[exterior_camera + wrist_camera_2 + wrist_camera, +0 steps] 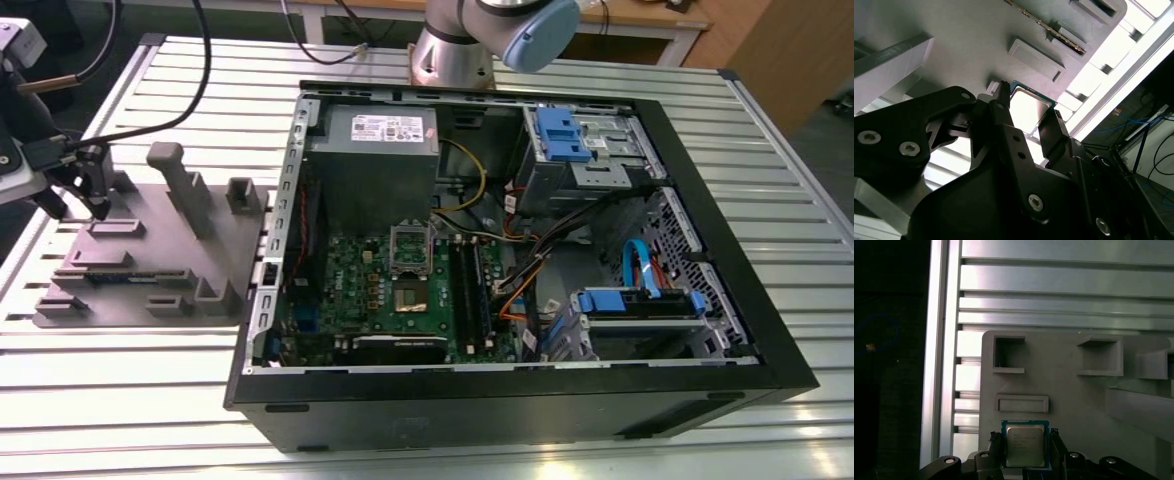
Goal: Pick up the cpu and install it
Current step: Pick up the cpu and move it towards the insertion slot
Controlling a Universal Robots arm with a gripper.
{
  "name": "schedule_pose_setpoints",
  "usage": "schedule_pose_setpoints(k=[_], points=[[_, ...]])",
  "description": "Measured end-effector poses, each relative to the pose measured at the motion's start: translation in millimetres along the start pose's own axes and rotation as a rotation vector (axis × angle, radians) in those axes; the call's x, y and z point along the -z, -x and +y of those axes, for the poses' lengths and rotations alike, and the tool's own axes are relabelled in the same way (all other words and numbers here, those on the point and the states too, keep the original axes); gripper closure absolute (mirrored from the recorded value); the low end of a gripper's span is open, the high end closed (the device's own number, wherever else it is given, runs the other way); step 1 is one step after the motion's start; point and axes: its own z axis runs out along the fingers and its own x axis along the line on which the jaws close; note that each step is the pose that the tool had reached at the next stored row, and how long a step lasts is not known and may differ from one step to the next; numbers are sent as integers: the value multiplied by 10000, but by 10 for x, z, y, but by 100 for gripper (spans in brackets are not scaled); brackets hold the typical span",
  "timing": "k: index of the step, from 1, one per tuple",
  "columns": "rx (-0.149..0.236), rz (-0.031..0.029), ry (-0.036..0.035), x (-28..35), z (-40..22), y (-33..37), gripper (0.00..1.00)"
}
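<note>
The cpu (1025,444), a small square chip with a shiny metal top and a green rim, is held over the grey fixture plate (160,255) at the exterior view's left. My gripper (80,212) is down over that plate. In both wrist views its two black fingers (996,449) sit tight against opposite edges of the cpu (1026,106), shut on it. In the open computer case (534,385), the motherboard (367,290) carries the dark cpu socket (414,297) with its silver frame (410,248) hinged up.
The fixture plate has raised posts (180,185) and small recesses (1009,355) close to my fingers. Black cables (200,70) hang above the plate. Inside the case are a grey power supply (374,150), blue drive brackets (641,300) and wire bundles. The arm's base (454,55) stands behind the case.
</note>
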Motion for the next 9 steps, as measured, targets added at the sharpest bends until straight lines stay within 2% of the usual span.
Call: schedule_pose_setpoints(k=[9], points=[[-1,-1,1,30,2,0,53]])
